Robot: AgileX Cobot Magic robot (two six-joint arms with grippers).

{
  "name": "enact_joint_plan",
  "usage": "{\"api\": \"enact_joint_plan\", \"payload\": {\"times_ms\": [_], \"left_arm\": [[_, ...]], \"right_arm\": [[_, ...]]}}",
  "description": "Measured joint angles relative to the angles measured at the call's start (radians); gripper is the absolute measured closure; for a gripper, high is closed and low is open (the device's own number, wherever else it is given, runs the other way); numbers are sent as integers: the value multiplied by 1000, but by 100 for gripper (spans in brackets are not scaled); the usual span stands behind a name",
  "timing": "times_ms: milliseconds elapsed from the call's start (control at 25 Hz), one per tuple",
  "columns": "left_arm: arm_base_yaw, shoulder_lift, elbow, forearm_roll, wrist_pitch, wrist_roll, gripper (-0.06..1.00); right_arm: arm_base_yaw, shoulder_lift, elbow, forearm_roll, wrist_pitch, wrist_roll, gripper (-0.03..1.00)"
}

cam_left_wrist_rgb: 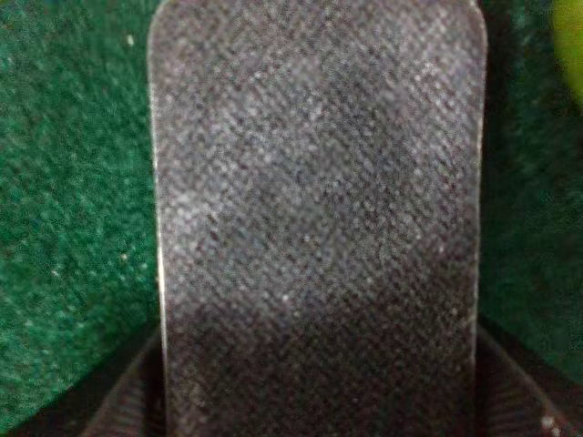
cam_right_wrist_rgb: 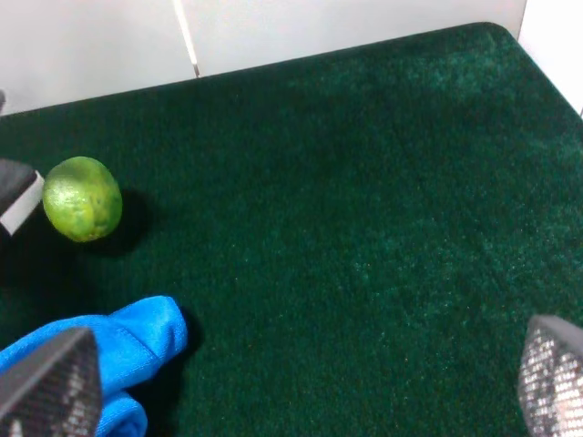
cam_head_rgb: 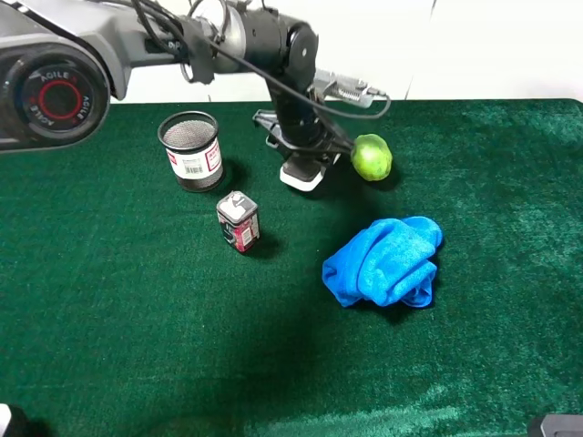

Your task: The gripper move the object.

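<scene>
The board eraser [cam_head_rgb: 301, 173], black felt over a white base, lies at the back middle of the green table, just left of a lime. My left gripper [cam_head_rgb: 308, 153] reaches across from the left and comes down on it. In the left wrist view the black felt top [cam_left_wrist_rgb: 319, 209] fills the frame, and the dark fingers [cam_left_wrist_rgb: 123, 410] press against both of its long sides, so the gripper is shut on the eraser. The eraser's white end also shows in the right wrist view [cam_right_wrist_rgb: 18, 196]. My right gripper [cam_right_wrist_rgb: 301, 382] is open and empty, hovering over bare felt at the front right.
A green lime [cam_head_rgb: 372, 157] sits close to the right of the eraser. A crumpled blue cloth [cam_head_rgb: 387, 259] lies in front of it. A black mesh cup [cam_head_rgb: 191, 150] and a small red-and-grey can [cam_head_rgb: 239, 221] stand to the left. A white wall backs the table.
</scene>
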State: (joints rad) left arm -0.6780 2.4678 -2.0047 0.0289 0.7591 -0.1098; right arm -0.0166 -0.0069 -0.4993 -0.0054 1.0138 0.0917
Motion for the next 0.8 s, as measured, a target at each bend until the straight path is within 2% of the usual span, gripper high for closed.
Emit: {"api": "enact_joint_plan", "payload": {"times_ms": [440,800], "left_arm": [[0,0,-201,1,214,0,31],[0,-44,-228,1,318,0,31]], "right_arm": [[0,0,0,0,-1,0,27],[0,0,0,0,-1,0,27]]}}
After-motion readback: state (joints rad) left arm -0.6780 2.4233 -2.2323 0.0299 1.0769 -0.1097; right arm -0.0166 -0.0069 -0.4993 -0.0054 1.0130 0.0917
